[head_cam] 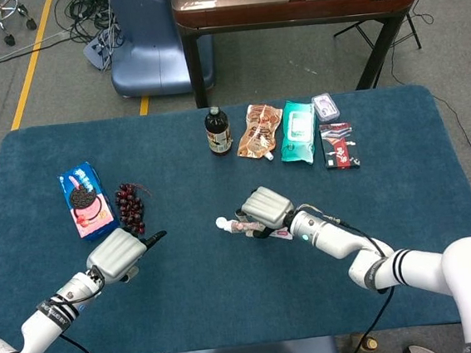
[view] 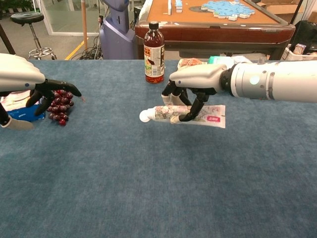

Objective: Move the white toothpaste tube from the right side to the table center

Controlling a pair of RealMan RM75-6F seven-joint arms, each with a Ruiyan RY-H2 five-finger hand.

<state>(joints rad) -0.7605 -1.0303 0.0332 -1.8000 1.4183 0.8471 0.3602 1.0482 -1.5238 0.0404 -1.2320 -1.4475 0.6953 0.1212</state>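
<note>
The white toothpaste tube [head_cam: 233, 225] [view: 213, 115] lies lengthwise near the table's middle, its round cap pointing to the robot's left. My right hand [head_cam: 265, 208] [view: 194, 85] reaches over the tube and grips it, dark fingers curled round its body. The tube is low, and I cannot tell whether it touches the blue cloth. My left hand [head_cam: 119, 253] [view: 24, 75] hovers at the front left beside the grapes [head_cam: 130, 207] [view: 60, 106], with its fingers loosely apart and nothing in them.
Along the far edge stand a dark bottle [head_cam: 218, 131] [view: 154, 52], an orange snack bag [head_cam: 259, 130], a green wipes pack [head_cam: 299, 132], a small case [head_cam: 325, 106] and a red-black box [head_cam: 339, 146]. A cookie box [head_cam: 85, 200] lies at the left.
</note>
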